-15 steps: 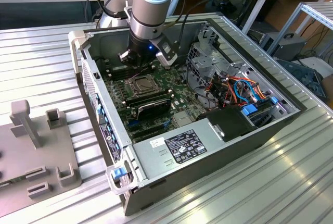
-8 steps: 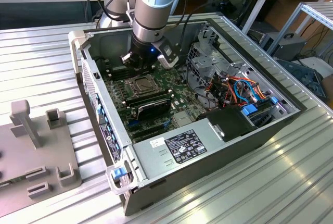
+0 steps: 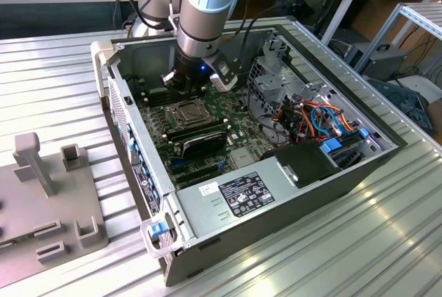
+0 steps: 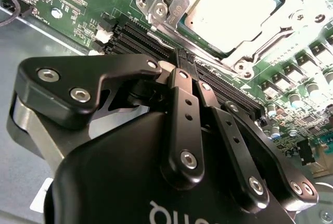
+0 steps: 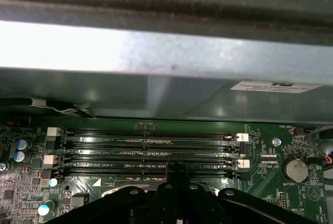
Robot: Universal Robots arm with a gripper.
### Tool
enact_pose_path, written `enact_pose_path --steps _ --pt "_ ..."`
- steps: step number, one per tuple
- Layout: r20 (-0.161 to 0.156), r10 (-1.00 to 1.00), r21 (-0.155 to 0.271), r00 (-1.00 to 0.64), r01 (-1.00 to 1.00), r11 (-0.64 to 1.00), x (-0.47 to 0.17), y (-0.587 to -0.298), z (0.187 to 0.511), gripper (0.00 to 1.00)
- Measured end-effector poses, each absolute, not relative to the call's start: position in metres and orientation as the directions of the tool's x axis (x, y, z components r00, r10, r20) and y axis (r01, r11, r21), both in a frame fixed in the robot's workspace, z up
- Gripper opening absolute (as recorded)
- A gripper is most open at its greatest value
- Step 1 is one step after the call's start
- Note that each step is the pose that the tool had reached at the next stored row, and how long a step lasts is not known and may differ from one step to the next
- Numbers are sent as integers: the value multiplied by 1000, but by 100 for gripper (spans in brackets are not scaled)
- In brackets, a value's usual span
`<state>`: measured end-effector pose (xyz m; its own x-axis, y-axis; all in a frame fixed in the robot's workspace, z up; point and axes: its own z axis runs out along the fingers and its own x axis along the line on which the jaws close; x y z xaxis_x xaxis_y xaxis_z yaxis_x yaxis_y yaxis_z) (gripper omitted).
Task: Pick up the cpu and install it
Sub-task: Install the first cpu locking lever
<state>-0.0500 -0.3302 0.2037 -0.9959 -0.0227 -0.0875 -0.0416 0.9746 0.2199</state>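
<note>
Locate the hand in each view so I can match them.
Exterior view: the hand hangs just beyond the socket.
Second wrist view: its tips over the memory slots, beside the socket.
First wrist view: tips over the same slots.
Shared landmark: memory slots.

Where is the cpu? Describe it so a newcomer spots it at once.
Look inside the open computer case, at its green motherboard. The cpu is the flat, pale silver square lying within the metal-framed socket, unlike the long black memory slots beside it.
</note>
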Motion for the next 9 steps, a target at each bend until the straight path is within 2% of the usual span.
enact_pose_path --steps 9 --pt "-87 -23 220 -996 -41 975 -48 -330 201 11"
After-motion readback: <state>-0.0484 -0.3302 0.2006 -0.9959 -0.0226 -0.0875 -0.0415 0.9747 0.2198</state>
